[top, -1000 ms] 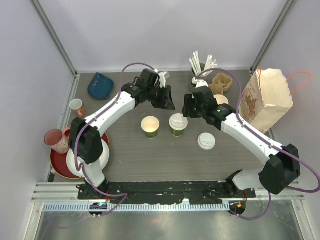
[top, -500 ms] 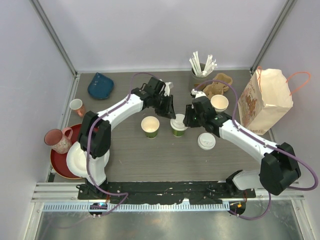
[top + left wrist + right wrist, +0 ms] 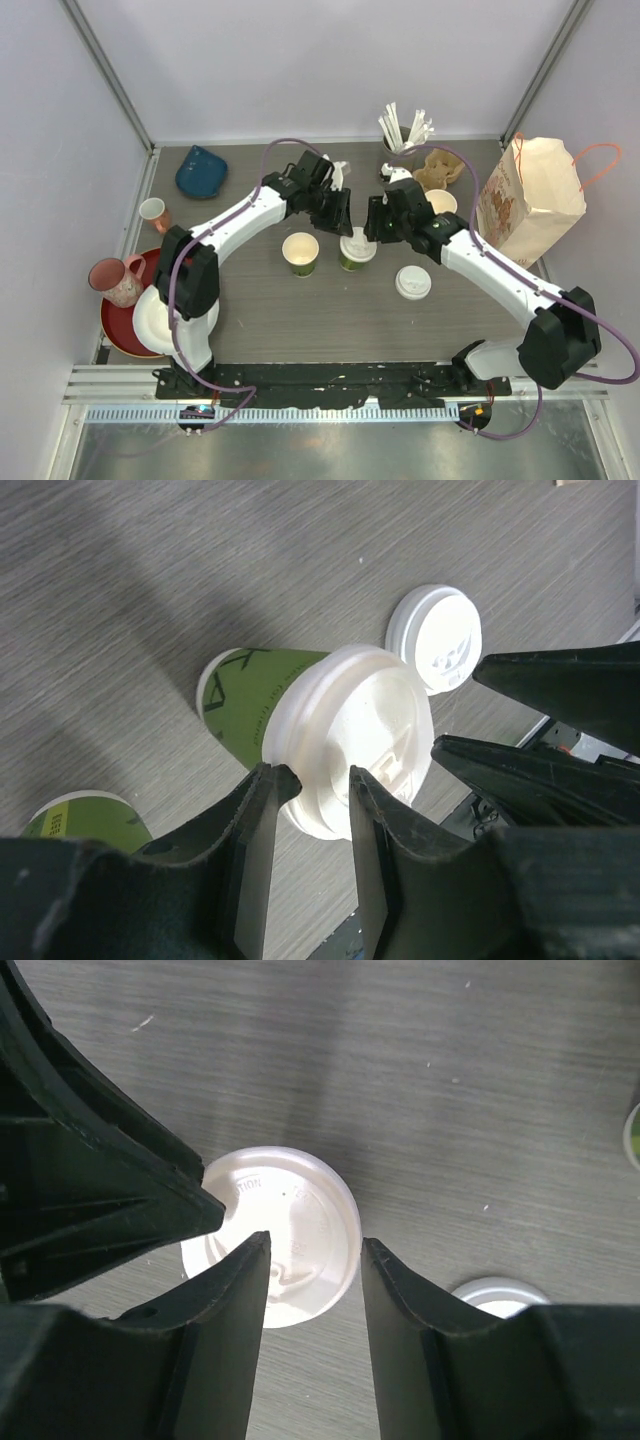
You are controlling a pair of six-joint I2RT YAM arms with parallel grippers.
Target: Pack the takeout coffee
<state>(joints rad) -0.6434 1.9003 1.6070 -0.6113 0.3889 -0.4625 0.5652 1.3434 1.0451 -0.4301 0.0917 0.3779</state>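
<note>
While both arms reach in over the grey table [image 3: 250, 320] in the overhead view, the left gripper [image 3: 338, 213] and the right gripper [image 3: 372, 228] hang nose to nose just above the lidded coffee cup [image 3: 355, 248], which stands upright near the table's middle. Just beside it on the left stands an open cup [image 3: 300, 252], and a loose lid [image 3: 411, 282] lies flat near it on the right. The paper bag [image 3: 530, 195] stands upright at the far right, well apart from the cups. From the left wrist, the left gripper [image 3: 315, 780] has its fingers [image 3: 258, 825] parted by a narrow gap, the tips right at the near rim of the lidded coffee cup's [image 3: 250, 695] white top, nothing clamped between them; whether they touch it I cannot tell. The right gripper's black fingers [image 3: 540, 770] point in from the opposite side, the loose lid [image 3: 435, 640] lies beyond, and the open cup [image 3: 85, 815] shows at the lower left. From the right wrist, the right gripper [image 3: 315, 1250] is likewise spread, its fingers [image 3: 235, 1310] straddling a strip of the white top [image 3: 300, 1205] without pinching it, while the left gripper's fingers [image 3: 100, 1180] cover that top's left edge and the loose lid [image 3: 495, 1295] peeks out at the lower right.
</note>
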